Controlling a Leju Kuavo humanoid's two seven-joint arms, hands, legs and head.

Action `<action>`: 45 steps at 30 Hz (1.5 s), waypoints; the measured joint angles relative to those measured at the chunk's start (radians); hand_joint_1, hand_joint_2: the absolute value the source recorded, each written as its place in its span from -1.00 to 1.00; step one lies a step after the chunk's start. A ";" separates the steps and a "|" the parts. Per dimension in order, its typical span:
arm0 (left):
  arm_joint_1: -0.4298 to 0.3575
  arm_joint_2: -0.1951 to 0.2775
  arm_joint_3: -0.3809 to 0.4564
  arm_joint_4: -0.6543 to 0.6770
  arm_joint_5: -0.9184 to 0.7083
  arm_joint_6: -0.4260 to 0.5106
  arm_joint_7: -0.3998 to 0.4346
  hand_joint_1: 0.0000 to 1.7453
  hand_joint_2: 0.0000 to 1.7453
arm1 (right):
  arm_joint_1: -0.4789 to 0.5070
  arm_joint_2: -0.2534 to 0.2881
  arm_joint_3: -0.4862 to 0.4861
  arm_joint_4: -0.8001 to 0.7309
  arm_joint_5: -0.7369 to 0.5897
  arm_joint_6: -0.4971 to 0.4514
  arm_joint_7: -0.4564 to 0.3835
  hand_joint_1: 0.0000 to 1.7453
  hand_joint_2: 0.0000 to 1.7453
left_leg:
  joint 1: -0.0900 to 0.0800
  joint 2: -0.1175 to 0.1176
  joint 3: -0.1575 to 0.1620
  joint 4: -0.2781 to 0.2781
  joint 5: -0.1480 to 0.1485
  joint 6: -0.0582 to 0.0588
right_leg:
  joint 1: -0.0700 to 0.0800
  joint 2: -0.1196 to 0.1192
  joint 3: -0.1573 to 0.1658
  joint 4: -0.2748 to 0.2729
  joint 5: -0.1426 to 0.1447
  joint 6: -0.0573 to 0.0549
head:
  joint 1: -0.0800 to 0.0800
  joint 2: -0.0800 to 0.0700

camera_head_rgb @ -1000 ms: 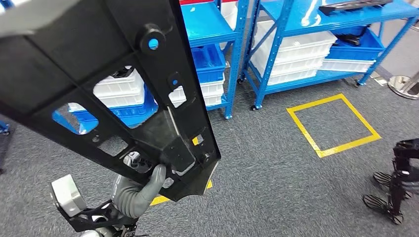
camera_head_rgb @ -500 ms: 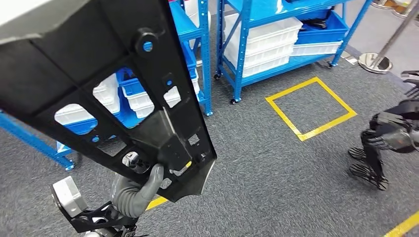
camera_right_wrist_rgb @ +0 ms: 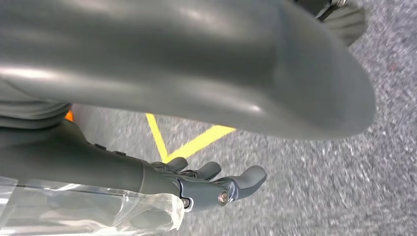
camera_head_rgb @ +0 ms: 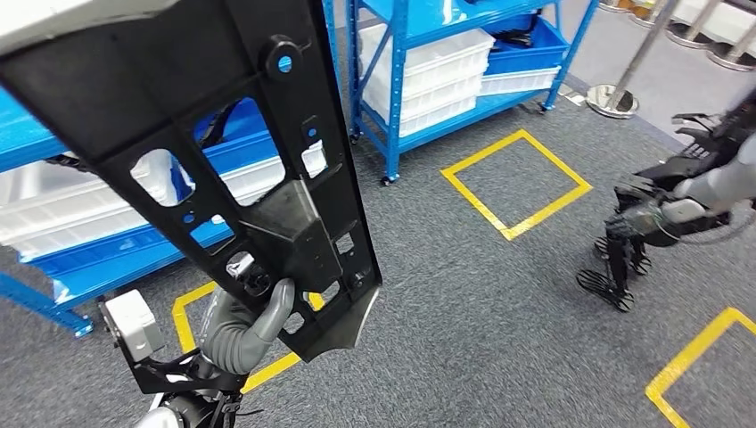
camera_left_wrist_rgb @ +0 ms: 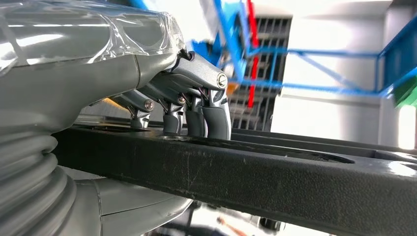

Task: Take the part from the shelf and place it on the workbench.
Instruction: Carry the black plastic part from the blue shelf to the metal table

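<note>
- the part is a big flat black plastic panel with cut-out windows and round bosses; it's already off the shelf and up in the air, taking most of the near side of the head view
- left hand grips the panel's lower end from underneath, thumb hooked round the edge onto the near face; in the left wrist view the fingers are curled down over the panel's edge, so it's a proper clamp, not a pinch
- right hand holds nothing, fingers loosely apart and a bit curled, hanging over grey carpet with yellow tape behind it
- the blue shelving with white bins sits well behind the panel; yellow taped squares are on the carpet between the shelving and the robot
- another dark legged machine stands off to the right of the panel, well apart from it
- progress, my guess: the pick is done and it's mid-carry; what's left is reaching the workbench and setting the panel down; can't spot a workbench here, so it may be some way off
- writing or brands: nothing I can read; no label visible on the panel, the bins or the shelving
</note>
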 joint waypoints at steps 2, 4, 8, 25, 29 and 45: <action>-0.001 0.000 -0.006 0.004 0.006 0.000 0.006 1.00 1.00 | 0.001 0.006 -0.010 0.000 -0.001 0.000 -0.005 -1.00 -1.00 | -0.001 0.023 0.000 0.000 -0.001 0.000 | -0.004 -0.004 -0.015 0.039 0.001 0.004 | 0.000 0.000; -0.005 -0.001 -0.012 0.006 0.008 0.003 0.009 1.00 1.00 | 0.002 0.009 -0.019 0.000 0.000 -0.001 -0.006 -1.00 -1.00 | -0.001 0.041 0.001 0.001 -0.002 -0.002 | -0.007 -0.016 0.047 -0.071 0.060 0.005 | 0.000 0.000; -0.013 -0.001 -0.019 0.006 0.010 0.018 0.016 1.00 1.00 | 0.000 0.014 -0.033 0.000 0.000 -0.006 -0.001 -1.00 -1.00 | -0.013 0.066 0.000 0.004 -0.006 -0.017 | 0.001 -0.056 0.134 -0.251 0.110 -0.006 | -0.002 0.000; -0.006 0.001 -0.030 0.007 0.008 0.034 0.007 1.00 1.00 | 0.006 0.018 -0.072 0.001 -0.055 0.030 -0.086 -1.00 -1.00 | -0.003 -0.052 0.002 0.006 -0.010 -0.025 | -0.001 0.084 0.113 -0.256 0.139 -0.021 | -0.006 0.000; -0.006 0.002 -0.028 0.006 0.004 0.028 0.004 1.00 1.00 | 0.008 0.017 -0.083 0.002 -0.048 0.010 -0.132 -1.00 -1.00 | 0.001 -0.018 0.006 -0.004 0.001 -0.004 | -0.001 0.028 0.064 -0.146 0.070 -0.003 | -0.002 0.000; -0.012 0.002 -0.026 0.006 0.009 -0.015 -0.005 1.00 1.00 | 0.007 -0.002 -0.154 0.004 -0.134 0.026 -0.123 -1.00 -1.00 | -0.002 0.017 -0.063 0.164 -0.108 -0.044 | 0.001 -0.012 0.126 -0.259 0.125 -0.039 | -0.003 0.000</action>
